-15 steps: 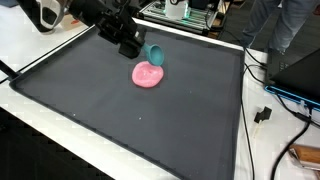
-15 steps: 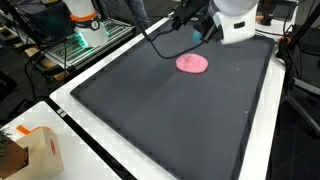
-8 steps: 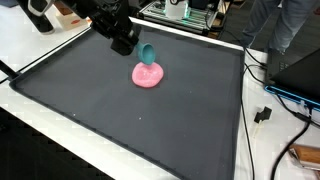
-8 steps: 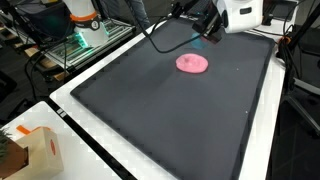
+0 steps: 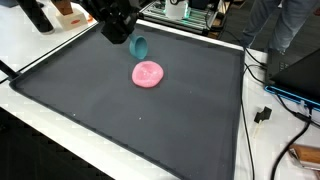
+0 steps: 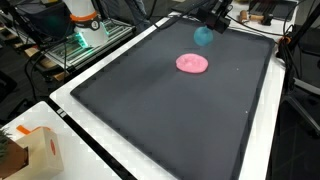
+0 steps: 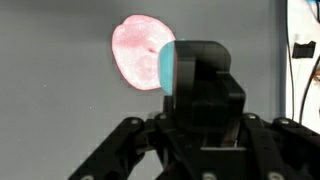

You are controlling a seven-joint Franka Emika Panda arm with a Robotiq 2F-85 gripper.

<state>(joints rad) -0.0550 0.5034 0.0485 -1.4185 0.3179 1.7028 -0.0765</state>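
Scene layout, read from left to right. White table (image 5: 40, 45) at the 9 o'clock edge carries a black mat (image 5: 120, 120) that fills most of both exterior views. Gripper (image 5: 128, 36) enters an exterior view from 11 o'clock and hangs over the far part of the mat. Its jaws are clamped on a teal cup (image 5: 139, 46), which is held clear of the mat surface. Pink lump (image 5: 148, 73) lies flat on the mat at about 5 o'clock from the cup, near it but apart. Cables (image 5: 265, 113) run over the table past the mat's 3 o'clock edge.

Seen from the opposite side in an exterior view, a cardboard box (image 6: 35, 150) stands on the table at 8 o'clock, well apart from the rest. The mat (image 6: 150, 120) spreads across the middle, with the lump (image 6: 193, 63) near its far end. The cup (image 6: 203, 36) hangs at 1 o'clock from the lump. The gripper (image 6: 213, 20) above it is largely cut off by the top edge.

In the wrist view the lump (image 7: 140, 50) sits at 11 o'clock from centre on the grey mat. The cup (image 7: 167, 66) shows only as a teal band. This band overlaps the lump's right rim in the picture and is pressed against a dark finger (image 7: 205, 85). The gripper body spreads along 6 o'clock.
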